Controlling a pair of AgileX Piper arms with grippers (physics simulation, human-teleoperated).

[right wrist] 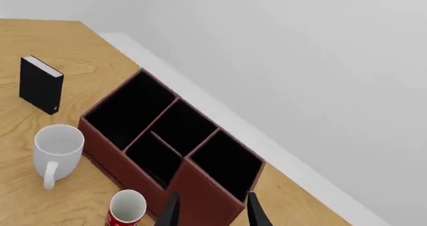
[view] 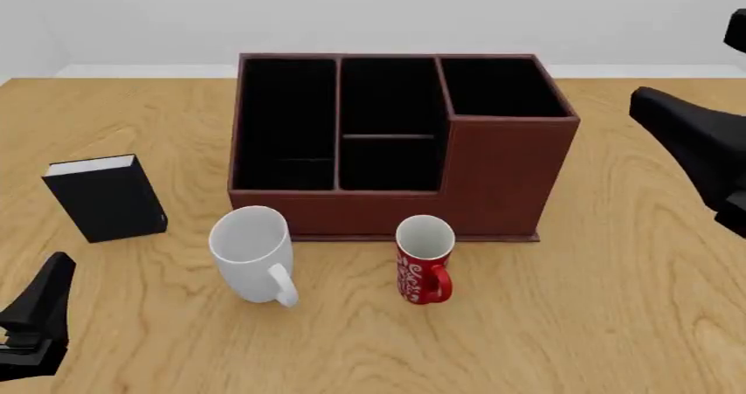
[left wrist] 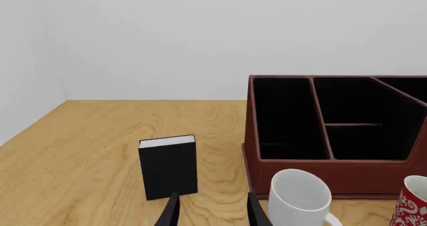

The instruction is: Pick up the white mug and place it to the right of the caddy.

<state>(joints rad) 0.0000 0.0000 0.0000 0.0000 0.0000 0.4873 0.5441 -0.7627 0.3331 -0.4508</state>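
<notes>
The white mug (view: 250,252) stands upright on the table just in front of the caddy's left end, handle toward the near side. It also shows in the left wrist view (left wrist: 300,196) and the right wrist view (right wrist: 57,147). The dark reddish-brown caddy (view: 507,171) stands mid-table, with black compartments; it shows in both wrist views too (left wrist: 313,170) (right wrist: 203,193). My left gripper (left wrist: 212,213) is open and empty, low at the near left (view: 33,324), short of the mug. My right gripper (right wrist: 212,213) is open and empty, held high to the right of the caddy.
A small red mug (view: 424,259) with white lettering stands right of the white mug, before the caddy's front. A black book (view: 105,197) stands upright at the left. My right arm (view: 700,149) hangs over the table's right side. A white wall lies behind.
</notes>
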